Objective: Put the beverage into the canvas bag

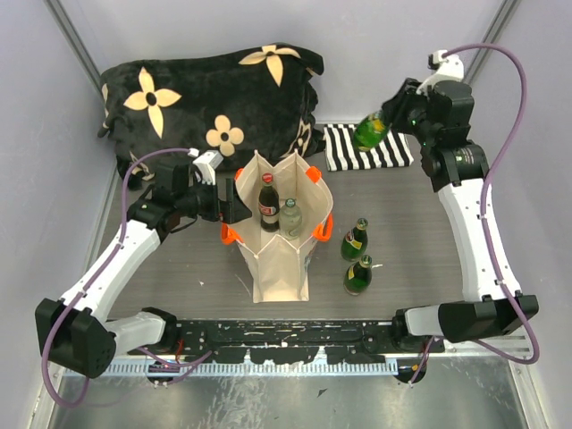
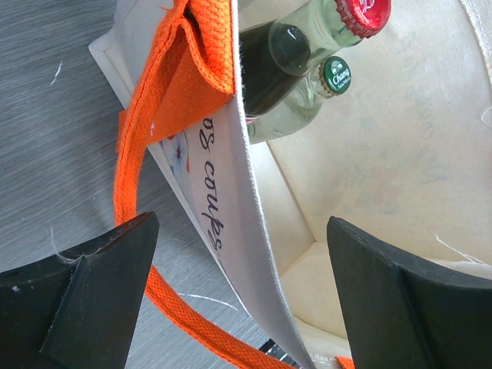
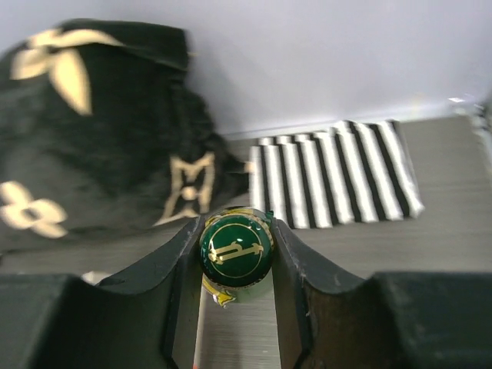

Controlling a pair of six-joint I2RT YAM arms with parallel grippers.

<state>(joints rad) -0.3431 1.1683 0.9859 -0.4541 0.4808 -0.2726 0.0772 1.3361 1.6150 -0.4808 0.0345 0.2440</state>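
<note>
The canvas bag stands open mid-table, beige with orange handles. Inside it stand a dark bottle with a red cap and a clear bottle with a green cap; both caps also show in the left wrist view, red cap and green cap. My left gripper is open and straddles the bag's left wall, one finger outside and one inside, without pinching it. My right gripper is shut on a green beverage bottle, held in the air at the back right; its green-and-gold cap sits between the fingers.
Two more green bottles stand upright on the table right of the bag. A black-and-white striped cloth lies under the raised bottle. A black flowered cushion fills the back left. Walls enclose the table.
</note>
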